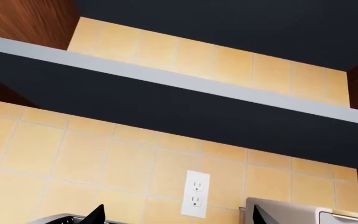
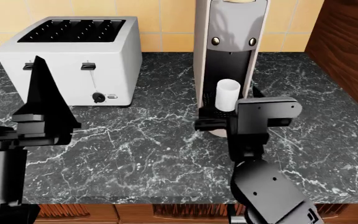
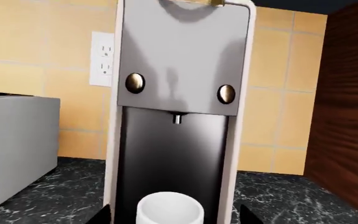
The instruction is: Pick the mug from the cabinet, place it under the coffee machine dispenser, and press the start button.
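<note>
Mug point(image 2: 227, 94) stands upright in the dark front recess of the coffee machine point(image 2: 230, 42), on its drip tray, right under the small spout point(image 3: 176, 118); inside of the mug not visible from either view. Mug is plain glossy white, cylindrical, handle not visible here. Coffee machine is a tall slim grey-beige tower with two round brass-coloured knobs point(image 3: 134, 82) above the recess, standing on the black marble counter point(image 2: 141, 149) against the yellow tiled wall point(image 1: 123, 163). White four-slot toaster point(image 2: 73, 58) sits on the counter left of the coffee machine, slots look empty. Right gripper point(image 2: 219, 123) is just in front of the coffee machine at mug level, fingers on either side of the mug base in the right wrist view, spread apart, contact unclear. Left gripper point(image 2: 39, 93) is raised in front of the toaster, fingers spread, holding nothing. Wall outlet point(image 1: 195, 193) left of the coffee machine.
</note>
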You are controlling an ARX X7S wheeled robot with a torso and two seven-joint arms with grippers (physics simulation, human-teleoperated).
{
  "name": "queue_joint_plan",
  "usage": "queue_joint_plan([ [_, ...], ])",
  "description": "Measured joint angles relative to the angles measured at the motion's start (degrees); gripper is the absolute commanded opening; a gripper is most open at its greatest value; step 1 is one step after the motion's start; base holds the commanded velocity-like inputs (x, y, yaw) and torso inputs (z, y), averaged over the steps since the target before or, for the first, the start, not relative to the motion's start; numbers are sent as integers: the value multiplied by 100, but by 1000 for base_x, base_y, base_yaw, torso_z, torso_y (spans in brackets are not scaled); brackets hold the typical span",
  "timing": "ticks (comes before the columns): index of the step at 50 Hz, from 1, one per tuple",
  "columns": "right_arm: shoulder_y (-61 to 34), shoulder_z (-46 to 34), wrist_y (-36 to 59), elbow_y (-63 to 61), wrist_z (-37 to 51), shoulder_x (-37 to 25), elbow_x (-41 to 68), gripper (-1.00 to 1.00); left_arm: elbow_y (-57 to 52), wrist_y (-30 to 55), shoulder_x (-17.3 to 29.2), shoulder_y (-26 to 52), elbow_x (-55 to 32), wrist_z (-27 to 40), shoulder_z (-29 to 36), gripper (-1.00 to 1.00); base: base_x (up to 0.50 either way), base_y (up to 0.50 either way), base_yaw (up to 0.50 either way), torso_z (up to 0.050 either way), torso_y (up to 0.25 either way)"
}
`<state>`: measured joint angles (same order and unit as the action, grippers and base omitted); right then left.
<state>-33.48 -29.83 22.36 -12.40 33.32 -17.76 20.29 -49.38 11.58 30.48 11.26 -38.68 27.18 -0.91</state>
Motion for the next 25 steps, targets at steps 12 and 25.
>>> queue_joint_plan([
  [12,110,-176,744,-1607,305,-240,136,100,-18,8,18,29,-31,41,5,100,0,0,0,0,0],
  [25,-171,-283,1311,-2589,305,-378,367,-100,13,-1,23,48,-38,67,17,100,0,0,0,0,0],
])
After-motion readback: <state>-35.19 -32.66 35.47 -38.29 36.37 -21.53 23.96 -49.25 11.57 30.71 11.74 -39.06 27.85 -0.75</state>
